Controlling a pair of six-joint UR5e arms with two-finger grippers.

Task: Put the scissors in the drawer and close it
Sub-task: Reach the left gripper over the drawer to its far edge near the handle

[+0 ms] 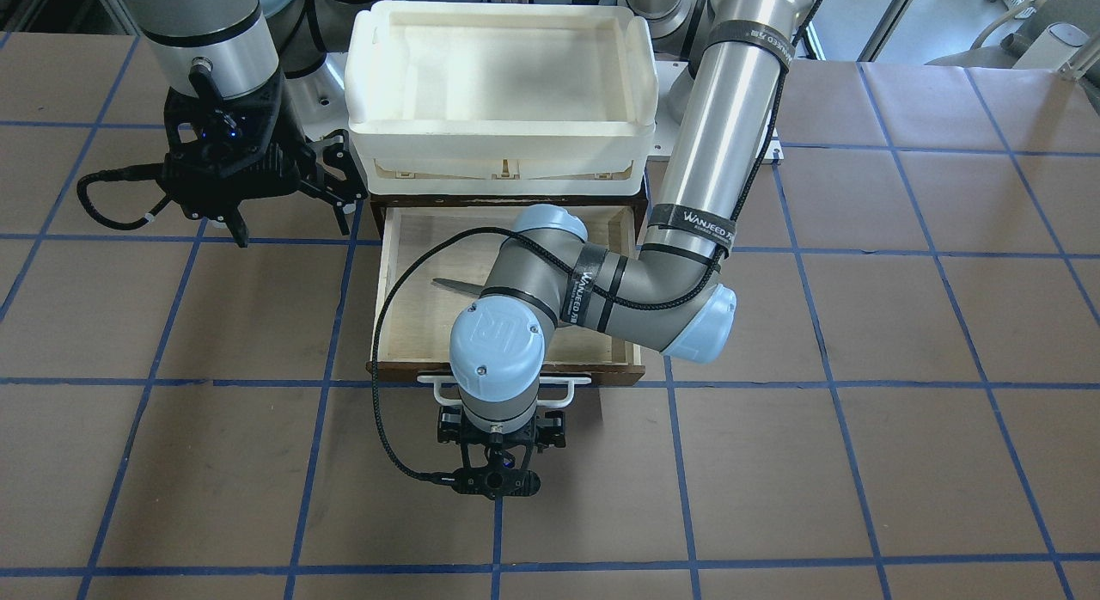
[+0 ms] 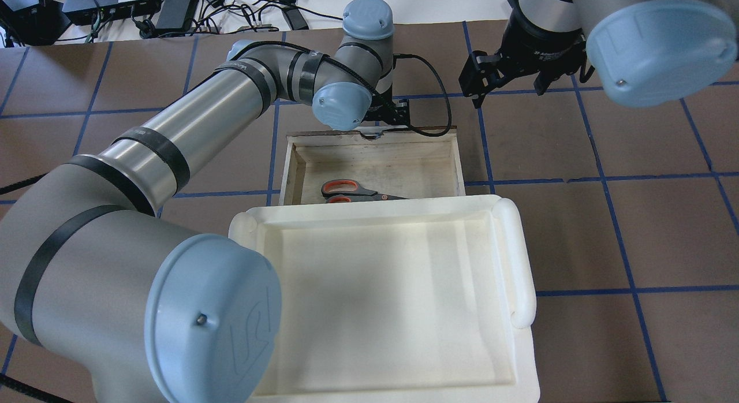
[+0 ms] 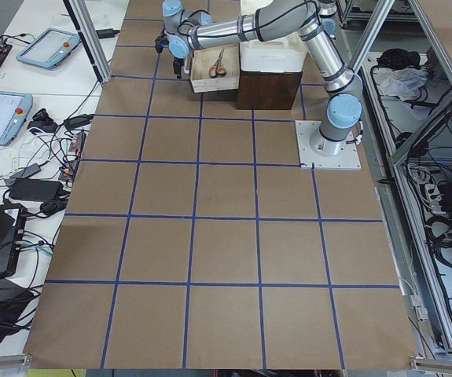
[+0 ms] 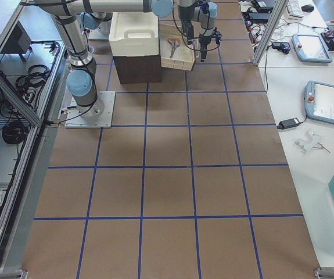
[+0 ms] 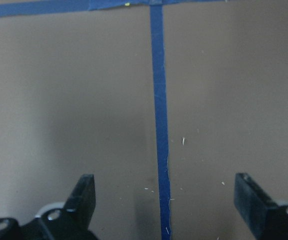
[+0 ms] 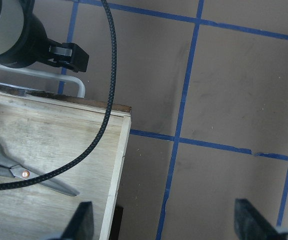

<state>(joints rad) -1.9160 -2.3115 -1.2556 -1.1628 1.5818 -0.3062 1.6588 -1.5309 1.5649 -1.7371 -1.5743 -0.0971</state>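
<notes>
The scissors (image 2: 358,190), grey handles with orange-red loops, lie inside the open wooden drawer (image 2: 392,160); only a blade tip (image 1: 451,285) shows past the left arm in the front-facing view, and they also show in the right wrist view (image 6: 13,170). My left gripper (image 5: 166,187) points down at the table just outside the drawer's white bar handle (image 1: 567,381), open and empty. My right gripper (image 6: 166,220) is open and empty, above the table beside the drawer's corner (image 1: 288,209).
A white plastic bin (image 2: 514,247) sits on the dark cabinet (image 3: 269,90) that holds the drawer. The left arm's elbow and black cable (image 1: 387,290) hang over the drawer. Brown table with blue grid tape (image 1: 773,480) lies all around.
</notes>
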